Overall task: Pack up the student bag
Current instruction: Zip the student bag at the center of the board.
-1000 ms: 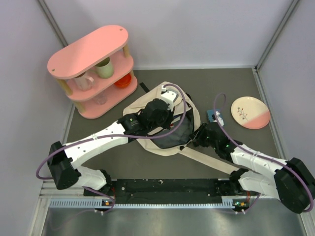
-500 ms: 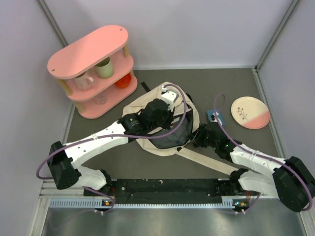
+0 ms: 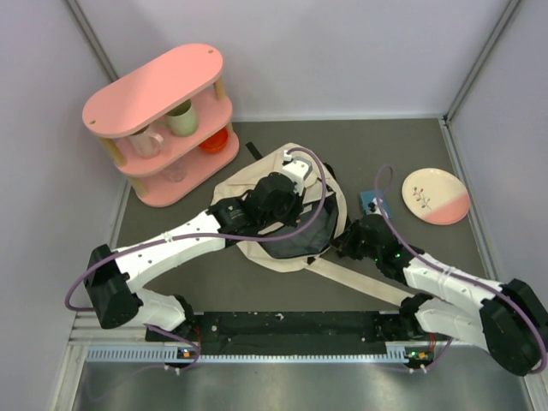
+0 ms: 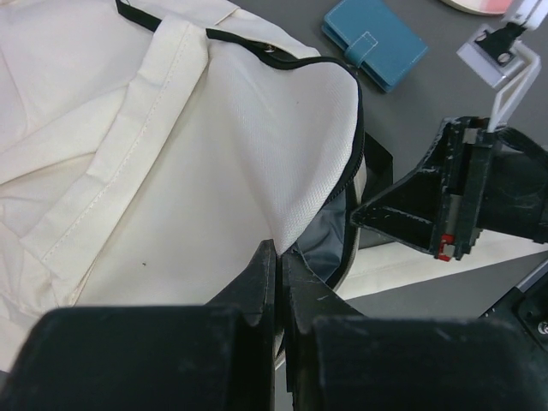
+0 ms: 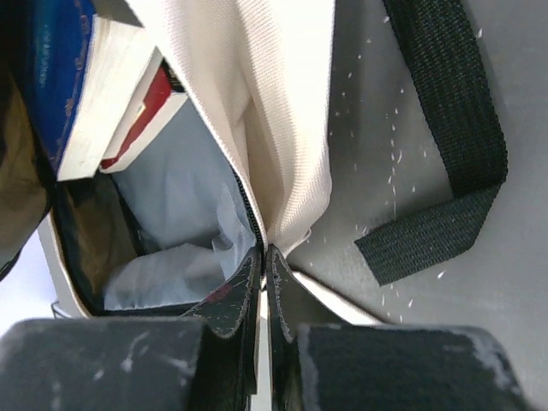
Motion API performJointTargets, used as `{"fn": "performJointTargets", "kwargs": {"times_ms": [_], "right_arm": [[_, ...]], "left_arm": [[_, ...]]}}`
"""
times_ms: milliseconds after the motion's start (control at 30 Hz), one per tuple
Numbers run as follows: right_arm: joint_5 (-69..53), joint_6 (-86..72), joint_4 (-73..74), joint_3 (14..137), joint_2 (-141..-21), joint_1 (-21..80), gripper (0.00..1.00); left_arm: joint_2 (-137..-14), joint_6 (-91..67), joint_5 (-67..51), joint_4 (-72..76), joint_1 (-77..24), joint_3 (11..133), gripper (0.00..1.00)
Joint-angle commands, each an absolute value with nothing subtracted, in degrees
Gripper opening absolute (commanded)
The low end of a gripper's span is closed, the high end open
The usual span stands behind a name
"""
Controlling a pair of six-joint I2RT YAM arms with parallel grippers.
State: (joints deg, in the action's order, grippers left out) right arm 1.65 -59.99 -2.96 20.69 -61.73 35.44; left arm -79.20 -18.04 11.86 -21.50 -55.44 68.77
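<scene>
The cream student bag [image 3: 248, 184] lies mid-table with its zipped mouth open toward the right. My left gripper [image 4: 279, 254] is shut on the bag's upper opening edge [image 4: 300, 171] and holds it up. My right gripper [image 5: 264, 257] is shut on the bag's rim beside the zipper [image 5: 282, 145], at the right side of the opening. Inside the bag I see a blue book [image 5: 64, 77], a red-edged book [image 5: 141, 116] and pale lining. In the top view the left gripper [image 3: 301, 221] is over the bag and the right gripper [image 3: 341, 248] is at its right edge.
A teal wallet [image 3: 374, 203] lies right of the bag, also in the left wrist view [image 4: 374, 41]. A pink-and-white plate [image 3: 435, 195] sits at the far right. A pink shelf [image 3: 163, 120] with cups stands at the back left. A black strap [image 5: 449, 128] lies on the table.
The right gripper has shifted slightly toward the near side along the bag's edge. The left arm has barely moved.
</scene>
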Motion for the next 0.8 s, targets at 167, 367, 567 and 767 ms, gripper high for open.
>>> {"fn": "performJointTargets", "kwargs": {"times_ms": [167, 367, 567, 767], "right_arm": [[-1.04, -58.09, 7.64, 22.41, -49.23, 35.33, 0.0], [-5.09, -60.91, 9.84, 20.75, -45.62, 35.86, 0.0], [-3.61, -61.87, 17.12, 20.13, -39.47, 39.81, 0.0], [-3.69, -62.67, 19.78, 18.72, -36.3, 41.75, 0.0]], "left_arm": [[-79.28, -17.05, 12.74, -20.65, -55.37, 70.14, 0.0], [-80.24, -17.23, 10.9, -20.66, -55.37, 69.7, 0.0], [-80.77, -17.4, 6.7, -20.66, -55.37, 67.85, 0.0], [-83.14, -16.0, -5.42, -22.4, -55.63, 65.75, 0.0]]}}
